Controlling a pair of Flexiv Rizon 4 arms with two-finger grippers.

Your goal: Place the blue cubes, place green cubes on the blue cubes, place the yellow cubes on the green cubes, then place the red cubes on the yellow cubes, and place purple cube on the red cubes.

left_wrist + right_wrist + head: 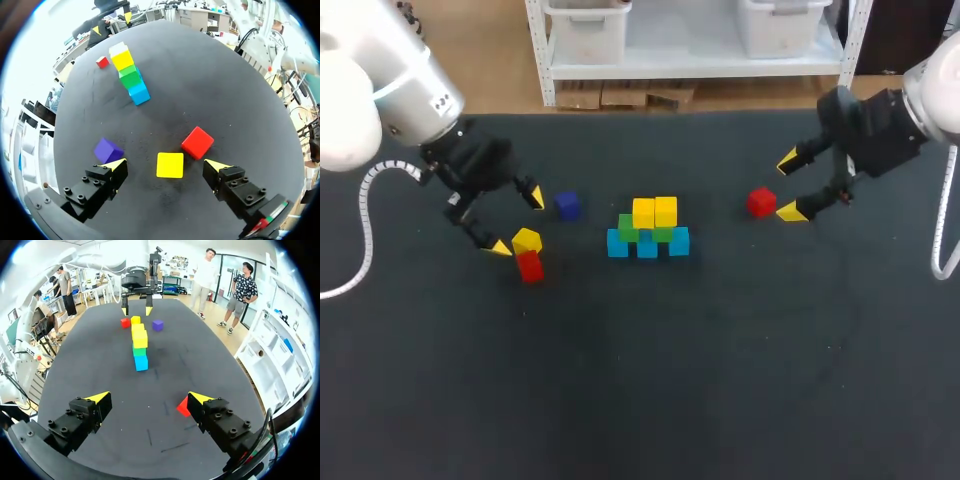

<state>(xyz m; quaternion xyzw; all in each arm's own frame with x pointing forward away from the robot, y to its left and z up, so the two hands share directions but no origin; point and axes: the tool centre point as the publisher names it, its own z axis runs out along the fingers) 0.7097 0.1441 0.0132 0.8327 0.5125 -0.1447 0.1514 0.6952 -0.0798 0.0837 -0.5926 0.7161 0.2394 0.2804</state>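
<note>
Gaping left end effector (518,221) above loose yellow cube (170,165); right end effector (790,186) released

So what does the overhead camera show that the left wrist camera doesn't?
Only the overhead view shows how wide the pile is: three blue cubes in a row, green cubes above, two yellow cubes on top. It also shows the left arm and right arm. Only the left wrist view shows that the loose yellow cube lies between the tips of the open left pincer, apart from the red cube beside it; overhead those two overlap. Both show the pile, the purple cube, the second red cube and the right pincer.
</note>
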